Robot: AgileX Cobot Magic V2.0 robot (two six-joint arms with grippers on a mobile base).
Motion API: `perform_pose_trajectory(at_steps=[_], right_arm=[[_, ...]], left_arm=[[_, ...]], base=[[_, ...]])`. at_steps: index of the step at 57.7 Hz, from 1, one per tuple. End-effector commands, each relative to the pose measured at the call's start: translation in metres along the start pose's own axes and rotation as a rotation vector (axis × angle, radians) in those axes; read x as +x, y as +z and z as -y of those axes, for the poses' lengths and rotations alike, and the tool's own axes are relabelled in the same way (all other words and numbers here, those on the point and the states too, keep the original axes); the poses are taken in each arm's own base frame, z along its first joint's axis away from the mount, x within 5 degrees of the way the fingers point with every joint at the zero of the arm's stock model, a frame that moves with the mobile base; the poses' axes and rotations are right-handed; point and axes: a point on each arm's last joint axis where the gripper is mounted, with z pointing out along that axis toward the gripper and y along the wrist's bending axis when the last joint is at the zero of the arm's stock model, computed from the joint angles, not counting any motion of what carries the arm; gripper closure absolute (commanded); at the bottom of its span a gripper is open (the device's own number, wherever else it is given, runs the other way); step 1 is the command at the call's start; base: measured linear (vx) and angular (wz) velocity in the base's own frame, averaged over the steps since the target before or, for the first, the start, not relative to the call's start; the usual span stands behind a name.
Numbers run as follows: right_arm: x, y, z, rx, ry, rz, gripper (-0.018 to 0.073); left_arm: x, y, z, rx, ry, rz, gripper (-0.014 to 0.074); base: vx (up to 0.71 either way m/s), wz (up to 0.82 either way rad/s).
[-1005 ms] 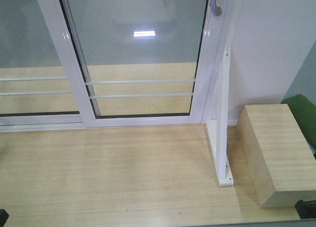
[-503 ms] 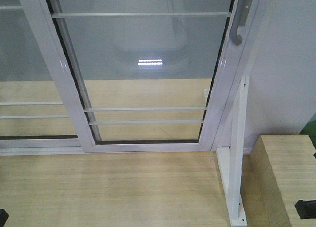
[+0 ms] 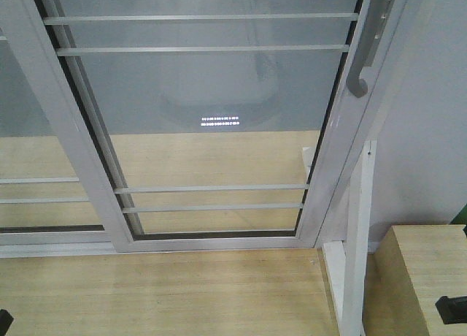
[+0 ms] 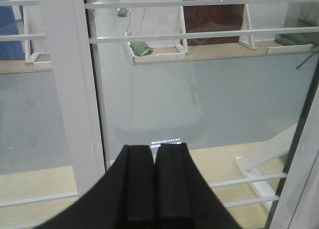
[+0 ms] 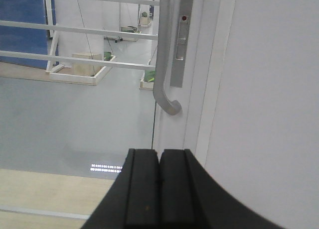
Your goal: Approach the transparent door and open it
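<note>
Approach apparently near its end: the transparent door (image 3: 219,117) appears shut, its grey handle (image 5: 160,64) not yet grasped, with left hand (image 4: 154,189) and right hand (image 5: 159,189) both closed and empty.

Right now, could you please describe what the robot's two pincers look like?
The left pincer and right pincer look alike: each has two flat, matte black fingers with squared tips, widening below into a broad black body. No cables, labels or markings show in either wrist view.
</note>
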Motion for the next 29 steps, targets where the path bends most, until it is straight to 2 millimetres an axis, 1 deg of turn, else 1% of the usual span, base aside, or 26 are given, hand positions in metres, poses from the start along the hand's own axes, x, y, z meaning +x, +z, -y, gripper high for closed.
perform_pose_trajectory(at_steps=[1,21,29], right_arm=[[-0.0075,-0.0014,0.0012,0.016,-0.009,0.096,0.0562],[-0.0076,-0.0011,0.0013,0.018,-0.009,0.096,0.0562],[-0.0059,0.0007,0.001,0.011,-0.009,0.067,0.0562]], left_arm=[[-0.0033,-0.0002,0.0005,0.009,-0.011,0.082,0.0594],[-0.0033,0.0,0.0005,0.01,-0.011,0.081,0.0594],[-0.0019,0.0006,0.0003,0.005,-0.011,0.062,0.0594]], base=[[0.13,-0.01],[0.1,-0.01],[0.01,0.04]])
